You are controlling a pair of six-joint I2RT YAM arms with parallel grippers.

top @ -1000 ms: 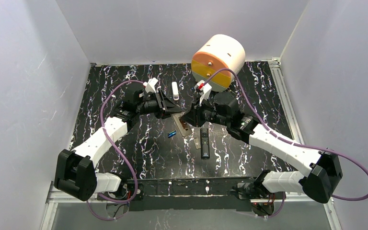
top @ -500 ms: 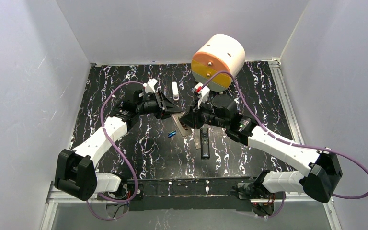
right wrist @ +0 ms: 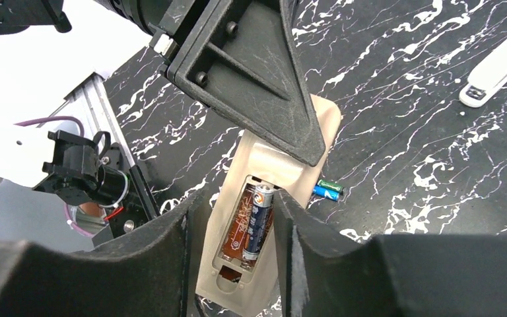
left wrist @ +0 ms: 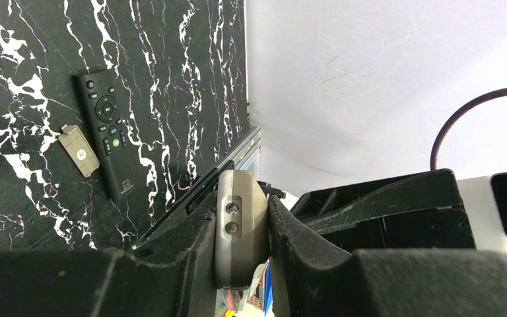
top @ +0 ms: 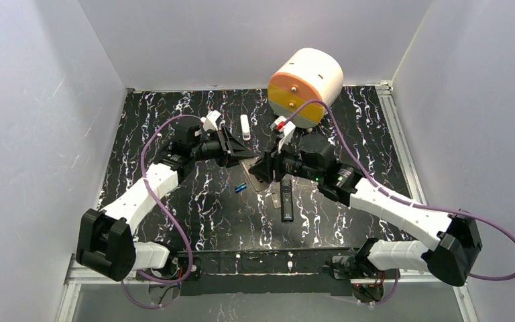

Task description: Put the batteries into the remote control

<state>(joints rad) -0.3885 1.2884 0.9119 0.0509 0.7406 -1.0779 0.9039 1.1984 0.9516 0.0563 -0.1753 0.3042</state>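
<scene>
The remote control (right wrist: 264,155) lies back-up, greyish-tan, with its battery bay open. The dark battery with an orange-gold end (right wrist: 259,221) sits in the right-hand slot; the left slot shows bare brown board. My left gripper (left wrist: 241,221) is shut on the remote's end (left wrist: 237,231) and holds it over the table (top: 251,169). My right gripper (right wrist: 237,198) is open and straddles the bay end without touching the battery; it is next to the left gripper (top: 236,153) in the top view (top: 263,168). The shiny blue battery (right wrist: 324,192) lies on the table by the remote (top: 240,187).
A slim black remote (top: 286,198) lies right of the grippers, also in the left wrist view (left wrist: 105,132), with a small tan cover (left wrist: 79,150) beside it. A narrow white stick (top: 245,127) lies behind. A white-and-orange drum (top: 305,84) stands at the back.
My right arm has shifted slightly, its gripper opening at the remote. The left arm, the remote and the blue battery have not moved.
</scene>
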